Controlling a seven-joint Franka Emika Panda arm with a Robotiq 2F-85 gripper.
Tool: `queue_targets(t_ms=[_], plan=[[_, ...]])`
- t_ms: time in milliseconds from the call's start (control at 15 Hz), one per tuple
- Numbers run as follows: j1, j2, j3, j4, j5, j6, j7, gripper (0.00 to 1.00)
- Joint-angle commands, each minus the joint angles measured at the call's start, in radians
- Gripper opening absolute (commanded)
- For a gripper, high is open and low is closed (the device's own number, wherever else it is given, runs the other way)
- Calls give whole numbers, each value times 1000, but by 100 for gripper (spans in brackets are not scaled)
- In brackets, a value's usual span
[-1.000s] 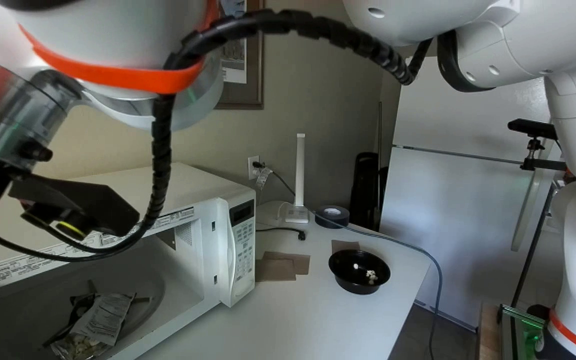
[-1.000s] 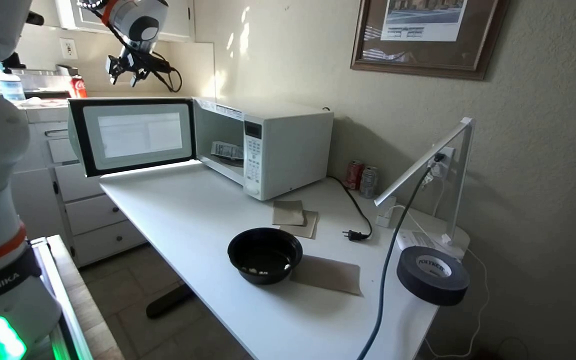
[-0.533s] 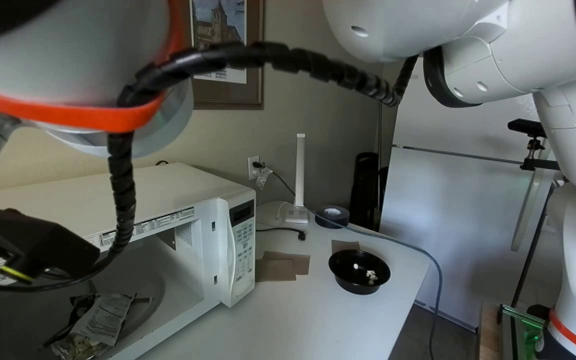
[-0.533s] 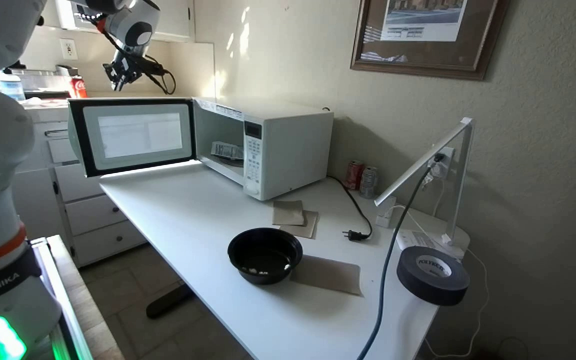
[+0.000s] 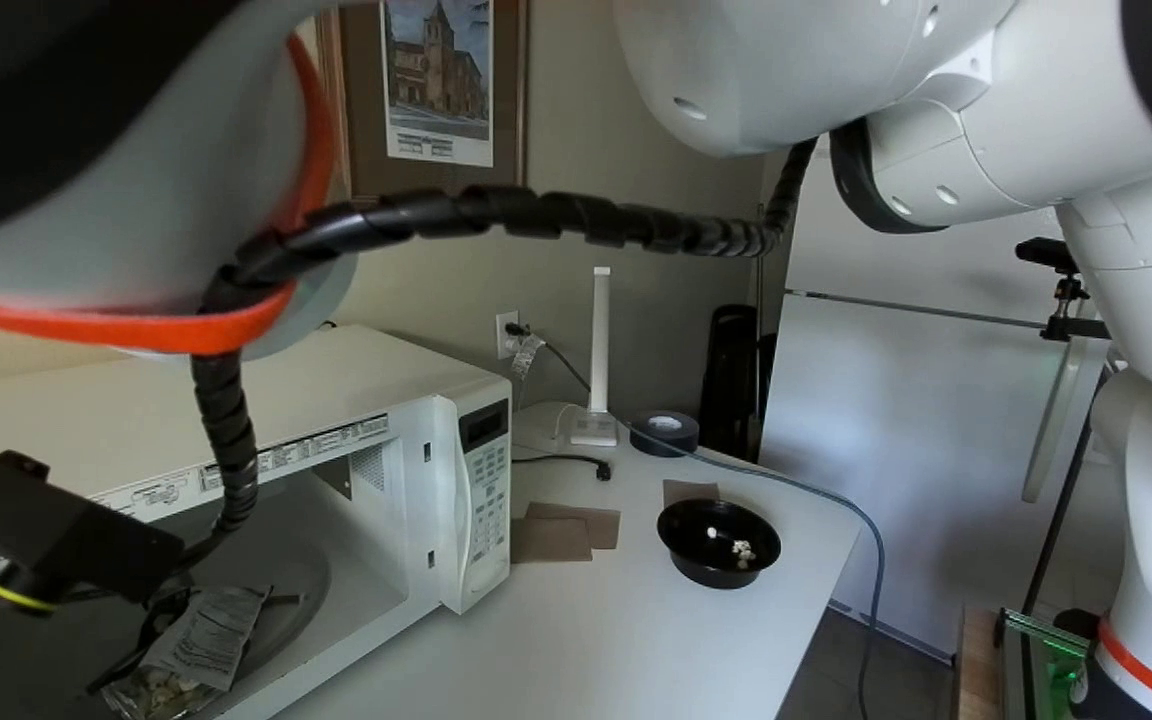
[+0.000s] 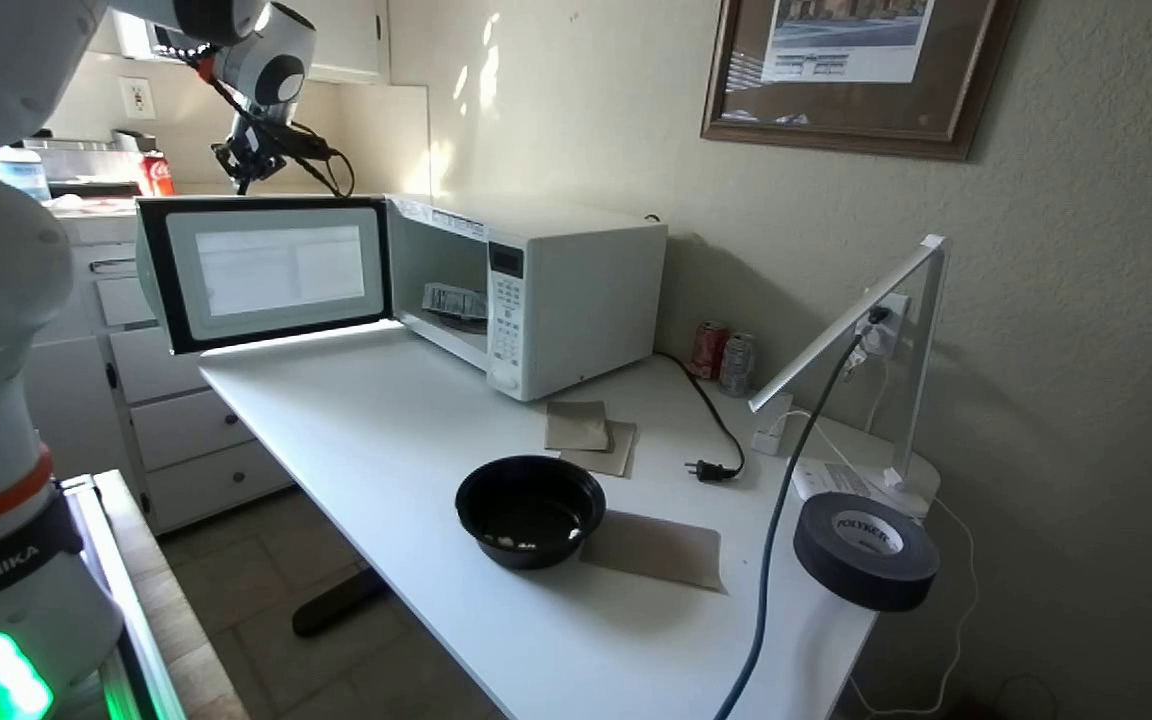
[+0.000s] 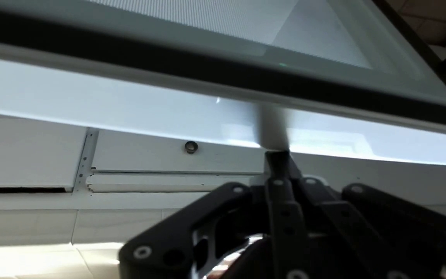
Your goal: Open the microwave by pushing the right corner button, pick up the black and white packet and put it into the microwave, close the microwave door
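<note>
A black bowl (image 6: 530,497) and a microwave (image 6: 596,300) with the black-and-white packet (image 5: 201,638) inside sit on the white tabletop (image 6: 366,430) by the wall (image 6: 576,110), and the empty end effector (image 7: 279,155), fingers pinched together, is near the open door (image 6: 271,272).

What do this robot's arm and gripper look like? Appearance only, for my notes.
The arm is white and rounded with black sections, orange bands and a black spiral-wrapped cable. Low on it, a dark band shows the letters "A EMIKA", and a green light glows below. The gripper is black and angular, with silvery screw heads.
</note>
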Motion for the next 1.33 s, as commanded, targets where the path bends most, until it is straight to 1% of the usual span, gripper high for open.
queue_targets(t_ms=[0,267,667,867,1267], plan=[[20,8,-29,35,-66,-69,65,0],[15,-9,-51,35,-110,-145,114,0],[9,-51,-96,0,-135,-222,193,0],[5,-86,-124,-21,-145,-272,272,0],[6,-150,-185,-61,-199,-372,426,0]])
